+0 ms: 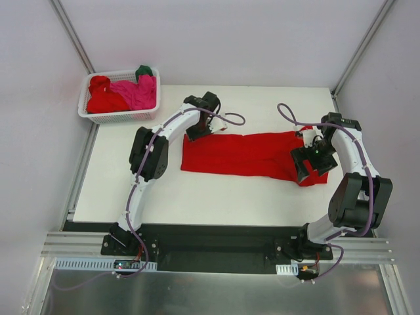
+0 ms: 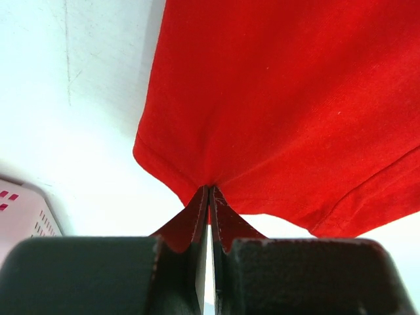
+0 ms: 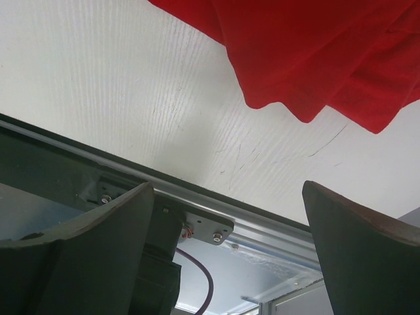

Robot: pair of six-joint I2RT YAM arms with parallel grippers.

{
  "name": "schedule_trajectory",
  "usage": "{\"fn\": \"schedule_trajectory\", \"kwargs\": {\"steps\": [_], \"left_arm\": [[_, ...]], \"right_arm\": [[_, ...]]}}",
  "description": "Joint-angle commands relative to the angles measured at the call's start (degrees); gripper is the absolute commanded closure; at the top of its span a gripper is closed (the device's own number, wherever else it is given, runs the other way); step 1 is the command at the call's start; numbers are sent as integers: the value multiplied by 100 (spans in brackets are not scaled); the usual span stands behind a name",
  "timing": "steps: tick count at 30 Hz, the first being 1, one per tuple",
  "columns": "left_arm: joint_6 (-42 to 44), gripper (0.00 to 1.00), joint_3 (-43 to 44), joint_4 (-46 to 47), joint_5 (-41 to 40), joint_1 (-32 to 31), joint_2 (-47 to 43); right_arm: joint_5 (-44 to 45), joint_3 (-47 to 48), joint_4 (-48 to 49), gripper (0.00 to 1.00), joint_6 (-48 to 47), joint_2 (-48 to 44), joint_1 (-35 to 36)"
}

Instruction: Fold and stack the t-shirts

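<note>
1. On the white tabletop (image 1: 216, 193): a red t-shirt (image 1: 243, 154), spread out flat and wide between the two arms, lengthwise from left to right, rumpled at its right end.
2. At the left tool (image 1: 199, 129), over the far-left corner of the red t-shirt: pressed tight together, clamped on a pinch of the cloth's edge.
3. From the left wrist view, same left tool (image 2: 209, 191): barely a slit between the two dark fingers (image 2: 177, 262), with the red t-shirt (image 2: 295, 98) gathered into a small peak right at the tips. Beyond the peak, cloth fanning away flat over the tabletop, hem seam visible along the lower right edge.
4. At the right tool (image 1: 306, 164), over the rumpled right end of the red t-shirt: spread wide apart.
5. From the right wrist view, same right tool (image 3: 226, 187): empty, gripping and touching nothing. Red folds (image 3: 315, 52) lying just past the tips toward the top of the view; bare tabletop between, then the tabletop's near edge and a metal rail (image 3: 216, 226) lower down.
6. In the white lattice basket (image 1: 121, 119), at the far-left corner of the tabletop and well apart from both tools: a heaped red shirt (image 1: 104, 98), a magenta-pink shirt (image 1: 139, 93) beside it, and a dark green shirt (image 1: 144, 69) poking over the far rim.
7. In the lower left of the left wrist view: one corner of the basket (image 2: 26, 213), near the clamped cloth but not touching it.
</note>
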Motion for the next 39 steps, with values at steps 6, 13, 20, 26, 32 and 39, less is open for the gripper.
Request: {"fn": "schedule_trajectory", "kwargs": {"steps": [6,13,20,26,32,39], "left_arm": [[138,96,-21,-141,-238,158,26],[129,78,-118,-141,-229,194,34],[183,1,-66,-106,-396,202,-9],[-11,1,523,17,-177,150,-1],[-38,1,611,166,-291,141,131],[-72,5,567,184,-265,141,438]], "right_arm": [[-79,2,-72,0,60,-187,-27],[-96,2,-71,0,60,-179,-18],[-105,28,-63,0,77,-152,-18],[-114,-7,-54,0,69,-179,-18],[-132,28,-71,0,77,-170,-18],[-132,2,-71,0,77,-179,-18]]}}
